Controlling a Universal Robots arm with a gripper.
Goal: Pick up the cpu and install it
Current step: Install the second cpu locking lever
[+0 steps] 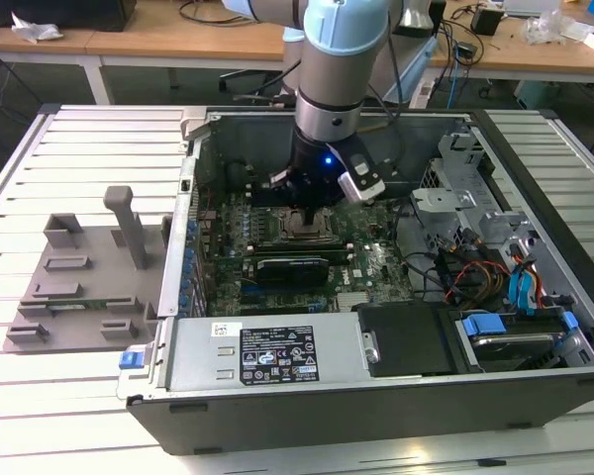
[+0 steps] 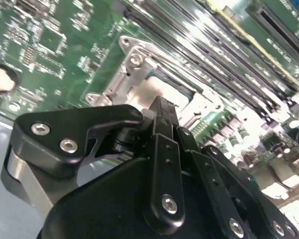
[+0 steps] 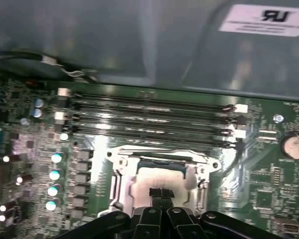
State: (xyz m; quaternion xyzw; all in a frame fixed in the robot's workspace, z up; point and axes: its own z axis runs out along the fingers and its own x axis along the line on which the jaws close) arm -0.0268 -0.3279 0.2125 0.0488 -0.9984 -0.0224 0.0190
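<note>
Inside the open computer case, the arm is reaching straight down over the green circuit board, toward the case's back wall. The gripper is hanging just above the socket frame, and its two black fingertips are pressing together with no gap showing between them; nothing is sitting between them.

The cpu is lying flat inside the silver frame, its pale metal top showing in both wrist views, with the frame's rails running along its edges. The fingertips are standing right over its middle; whether they are touching the metal cannot be told.

Room around the gripper is tight. Long memory slots are running parallel just beyond one edge of the frame, and a row of small round capacitors is lining another side. In the exterior view a black card is crossing the board just in front of the socket, and the metal box is filling the case's front edge. Loose coloured cables are bunching toward the exterior view's right.

Outside the case, a grey tray is resting on the slatted worktop.
</note>
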